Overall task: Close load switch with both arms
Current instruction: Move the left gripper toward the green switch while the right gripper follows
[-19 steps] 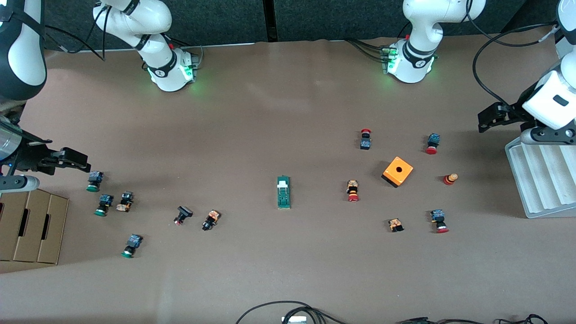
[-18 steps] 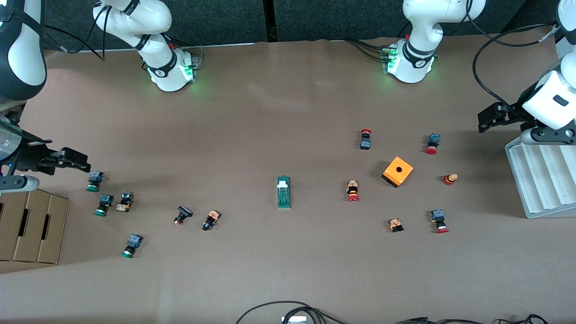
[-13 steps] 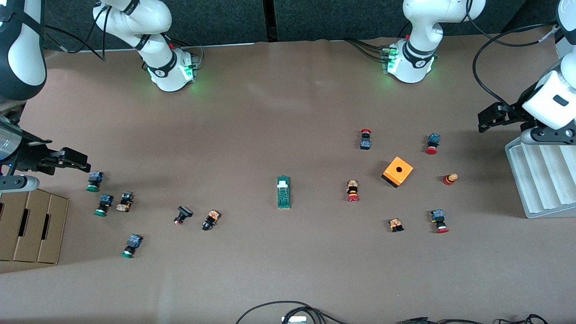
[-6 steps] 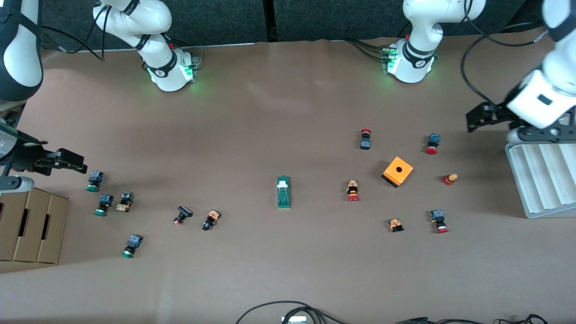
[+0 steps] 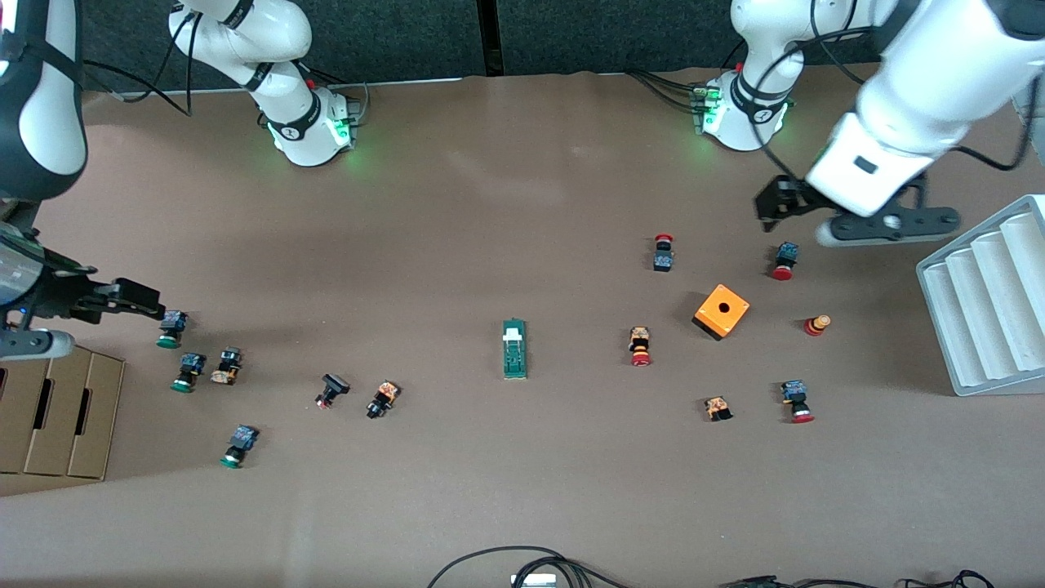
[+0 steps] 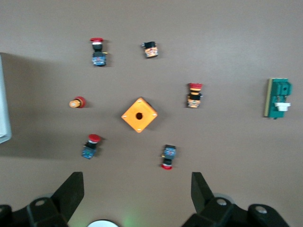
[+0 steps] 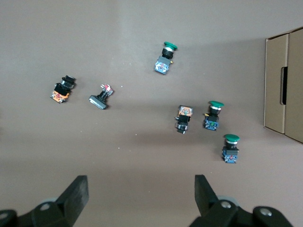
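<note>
Fingers of both arms are spread wide and grip nothing: the left gripper (image 5: 774, 206) hangs over the tabletop (image 5: 522, 490) above a red push button (image 5: 784, 260), the right gripper (image 5: 135, 298) over the tabletop's right-arm end by a green push button (image 5: 171, 328). At the orange box's (image 5: 722, 311) nine o'clock lies the load switch (image 5: 514, 349), mid-tabletop, untouched.

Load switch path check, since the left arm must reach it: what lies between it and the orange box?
In the front view, one red-capped push button lies between the load switch and the orange box; otherwise bare table.
</note>
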`<state>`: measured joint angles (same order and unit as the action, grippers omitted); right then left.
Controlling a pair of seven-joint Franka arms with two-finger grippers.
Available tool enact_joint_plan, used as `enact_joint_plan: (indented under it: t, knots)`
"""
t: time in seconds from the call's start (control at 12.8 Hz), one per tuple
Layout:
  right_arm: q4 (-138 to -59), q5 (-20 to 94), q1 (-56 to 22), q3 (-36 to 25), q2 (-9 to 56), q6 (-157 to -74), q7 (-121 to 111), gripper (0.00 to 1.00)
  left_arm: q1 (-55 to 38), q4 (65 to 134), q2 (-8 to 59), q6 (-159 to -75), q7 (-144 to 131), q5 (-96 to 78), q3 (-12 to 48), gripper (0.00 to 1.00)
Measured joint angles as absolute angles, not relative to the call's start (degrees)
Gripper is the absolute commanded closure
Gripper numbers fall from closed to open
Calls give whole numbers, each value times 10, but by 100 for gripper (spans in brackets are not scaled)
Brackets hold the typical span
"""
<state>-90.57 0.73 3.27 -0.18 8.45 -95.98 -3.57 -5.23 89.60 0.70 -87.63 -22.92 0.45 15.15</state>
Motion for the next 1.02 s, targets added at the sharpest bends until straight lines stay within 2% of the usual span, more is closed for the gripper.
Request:
enact_joint_plan:
  t: [0.47,1.02]
  knots:
    - [-909,8,26,1,109,-992,-37,0,-65,896,49,-955,-426,11,256,0]
    - [-908,81,-13,4,203,-1059,-69,0,-165,897,105,-1022,-613,102,268,0]
